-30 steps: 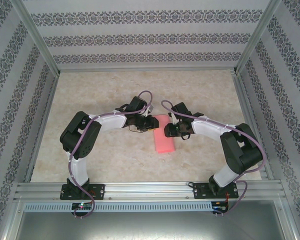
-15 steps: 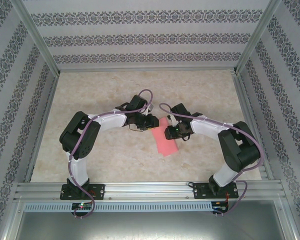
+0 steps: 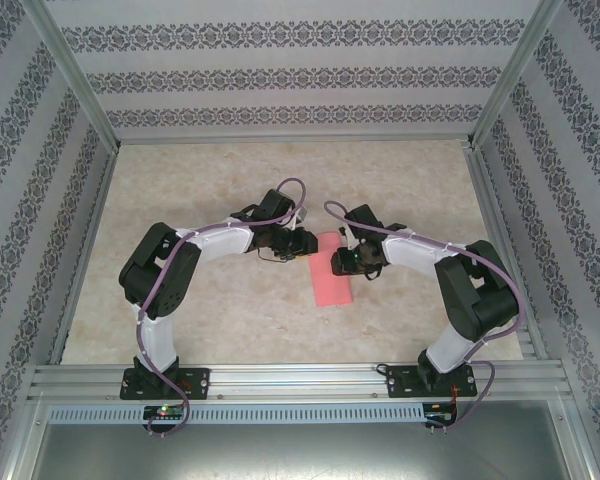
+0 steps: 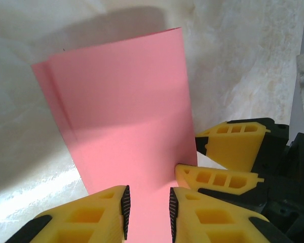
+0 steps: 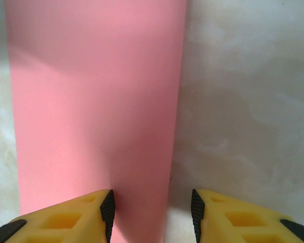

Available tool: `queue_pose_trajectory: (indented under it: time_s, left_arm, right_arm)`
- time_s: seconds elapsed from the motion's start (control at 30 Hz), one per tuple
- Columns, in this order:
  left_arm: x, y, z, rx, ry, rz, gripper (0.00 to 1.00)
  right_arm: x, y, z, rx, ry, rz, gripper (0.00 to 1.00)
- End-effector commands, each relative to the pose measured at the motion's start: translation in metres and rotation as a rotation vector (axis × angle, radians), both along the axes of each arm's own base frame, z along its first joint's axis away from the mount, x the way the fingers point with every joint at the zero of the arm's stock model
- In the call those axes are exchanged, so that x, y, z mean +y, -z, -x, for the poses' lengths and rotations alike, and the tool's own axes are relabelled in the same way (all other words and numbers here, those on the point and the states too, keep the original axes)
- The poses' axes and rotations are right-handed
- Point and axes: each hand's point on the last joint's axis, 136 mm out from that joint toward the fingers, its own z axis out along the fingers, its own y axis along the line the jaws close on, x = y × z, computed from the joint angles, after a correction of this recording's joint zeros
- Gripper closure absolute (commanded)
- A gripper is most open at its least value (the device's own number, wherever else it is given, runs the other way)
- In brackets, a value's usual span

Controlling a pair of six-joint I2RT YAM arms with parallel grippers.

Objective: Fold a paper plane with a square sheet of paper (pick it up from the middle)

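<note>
**Partly hidden: far end of the folded paper (image 3: 332,285)**

From above, the paper lies on the desk (image 3: 210,180) as a narrow pink strip folded lengthwise. Its far end sits between the left hand (image 3: 305,245) and the right hand (image 3: 334,262). The two hands cover part of that end, but its edge and right corner can be made out from this view. The near end lies bare on the desk.

In the left wrist view, the left hand (image 4: 149,215) has its fingers a little apart, with pink paper (image 4: 126,111) showing in the gap. It is clamped on nothing, though I cannot tell whether the pads brush the paper. The strip's left edge shows offset layers, and its near end is cut off at the bottom of the frame. The right hand's fingers (image 4: 218,179) come in from the right with one tip at the paper's edge. Behind them the body is dark and hard to read.

In the right wrist view, the right hand (image 5: 152,212) has its fingers well apart and grips nothing. The paper's (image 5: 91,101) long right edge runs into the gap, with the left finger over pink and the right finger over bare desk (image 5: 243,101). The frame cuts off both ends of the strip.
</note>
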Motion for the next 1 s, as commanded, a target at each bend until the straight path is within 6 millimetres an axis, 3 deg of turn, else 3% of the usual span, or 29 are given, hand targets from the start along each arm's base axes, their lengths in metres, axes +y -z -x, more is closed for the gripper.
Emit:
queue_pose_trajectory:
  time_s: [0.0, 0.4, 0.97]
  left_arm:
    - [0.000, -0.015, -0.001, -0.034, 0.016, -0.001, 0.70]
    - [0.001, -0.013, -0.002, -0.031, 0.015, 0.000, 0.70]
    - [0.002, -0.013, 0.000, -0.026, 0.016, 0.001, 0.70]
  right_arm:
    - [0.000, -0.004, -0.004, 0.000, 0.049, -0.044, 0.54]
    - [-0.003, -0.006, 0.009, 0.009, -0.070, 0.030, 0.59]
    - [0.004, 0.000, -0.001, 0.026, 0.032, -0.021, 0.58]
